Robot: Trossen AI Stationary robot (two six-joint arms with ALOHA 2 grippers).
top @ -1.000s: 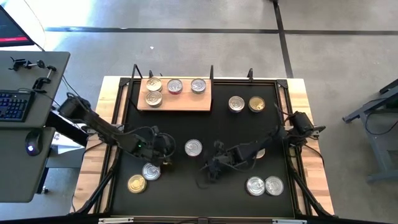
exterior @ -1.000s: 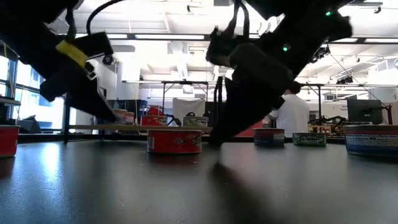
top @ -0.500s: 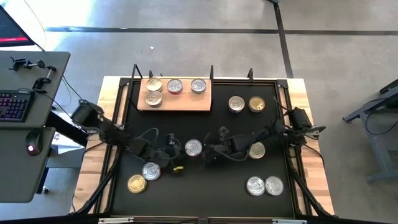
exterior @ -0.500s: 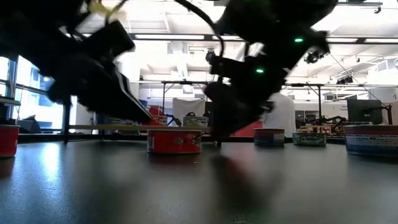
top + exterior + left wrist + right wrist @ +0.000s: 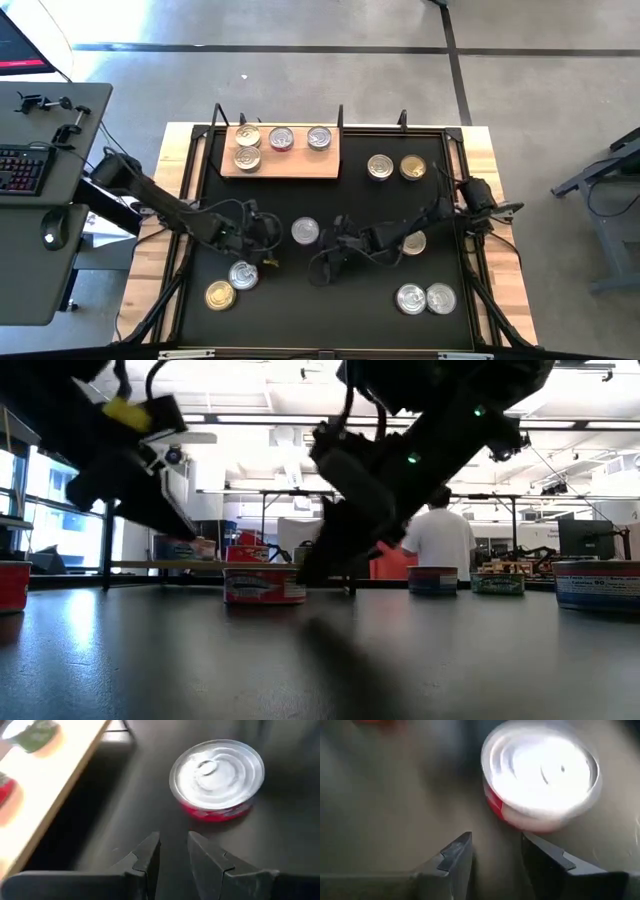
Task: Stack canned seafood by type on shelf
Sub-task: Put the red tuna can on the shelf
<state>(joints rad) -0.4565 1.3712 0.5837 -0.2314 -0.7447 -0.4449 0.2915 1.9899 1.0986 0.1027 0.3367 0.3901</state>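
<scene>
- I had the red-sided tin (image 5: 305,231) standing upright and alone at mid-counter, between my two grippers; being round, it offered no preferred axis for the jaws.
- The left gripper (image 5: 268,238) sat just beside the tin on its left; its jaws were nearly closed with a narrow gap and held nothing, and in the left wrist view the tin (image 5: 216,778) lay ahead of them and off to one side, not in line.
- The right gripper (image 5: 325,262) was near the tin on its other side, a little toward the front edge; its jaws stood apart and empty, and in the right wrist view the tin (image 5: 541,774) lay just beyond the finger (image 5: 547,855), again off-centre.
- I judged the right arm better placed: its gap looked nearer to tin width, while the left would first have to open.
- The shelf (image 5: 281,167) lay at the rear left of the counter (image 5: 380,205), already carrying four tins; its right end was bare only at the front.
- The path from the tin to the shelf looked clear of tins; the rest sat well apart at rear right, front right and front left.
- The main risk I saw was the two arms crowding each other over one tin.
</scene>
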